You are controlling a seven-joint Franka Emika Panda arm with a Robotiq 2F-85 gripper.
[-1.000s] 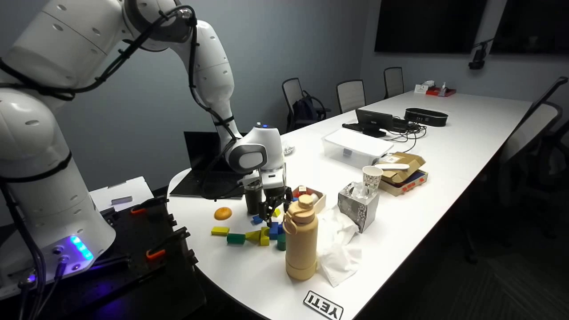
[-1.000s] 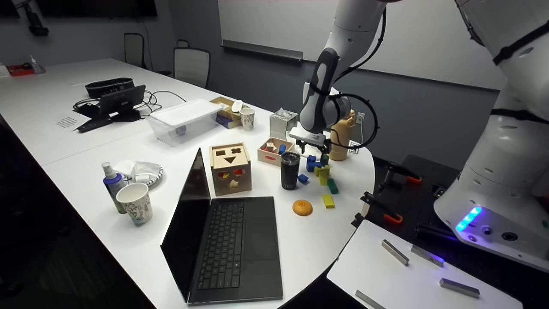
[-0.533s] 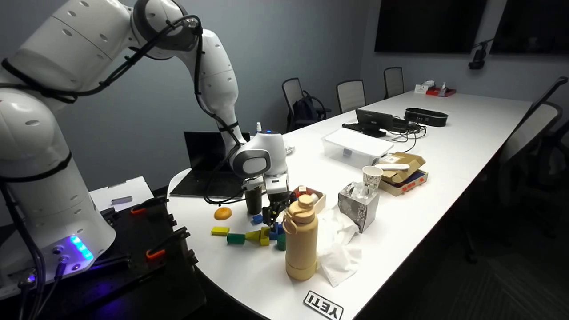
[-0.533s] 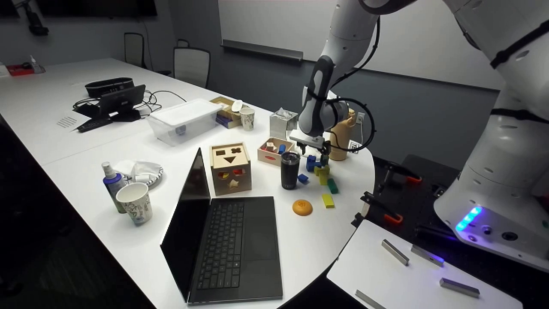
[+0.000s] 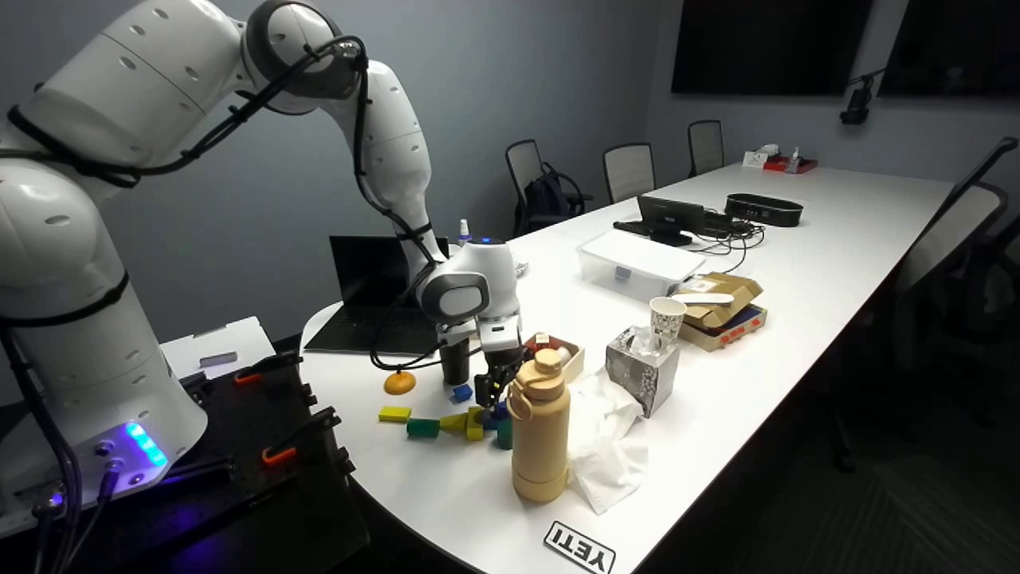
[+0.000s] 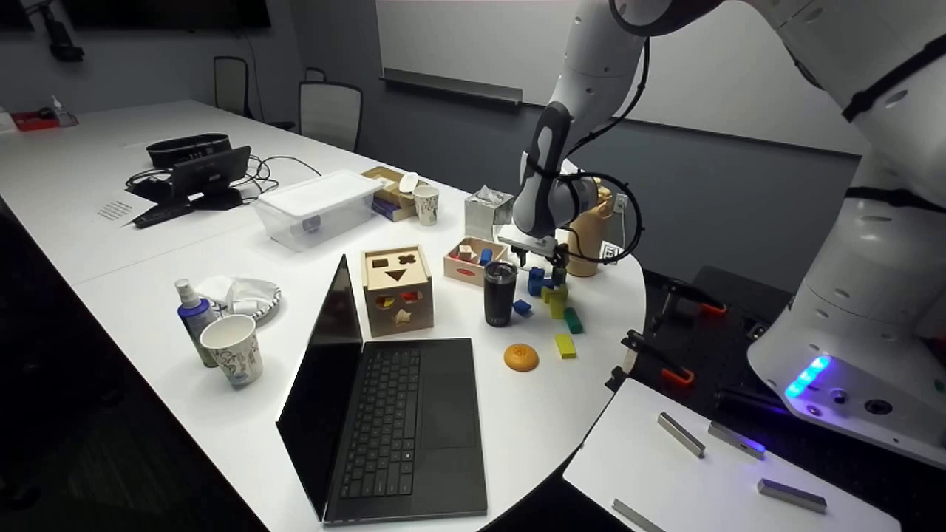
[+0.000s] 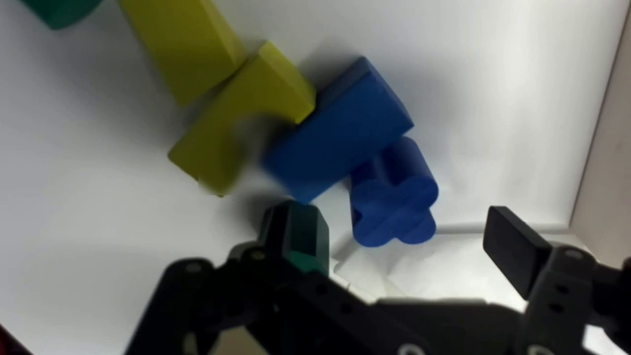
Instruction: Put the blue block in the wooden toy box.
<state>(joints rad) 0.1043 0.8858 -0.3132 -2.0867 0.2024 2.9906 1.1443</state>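
See white surface (image 6: 536, 421), grey walls (image 5: 510, 72); in an exterior view, wooden box (image 6: 395, 295) left of centre. In wrist view, spot blue blocks (image 7: 394, 212) centrally, tool (image 7: 402, 236) spread below, green block (image 7: 64, 10) cut off upper left.

Wooden toy box (image 6: 384, 318): upright, beside laptop (image 6: 417, 428).
Gripper (image 6: 541, 272): jaws apart, near blue blocks (image 6: 535, 282); contact cannot be confirmed.
Black tumbler (image 6: 499, 297): upright.

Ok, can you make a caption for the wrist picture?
Looking past the open gripper at a clover-shaped blue block and a boxy blue block, yellow blocks alongside.
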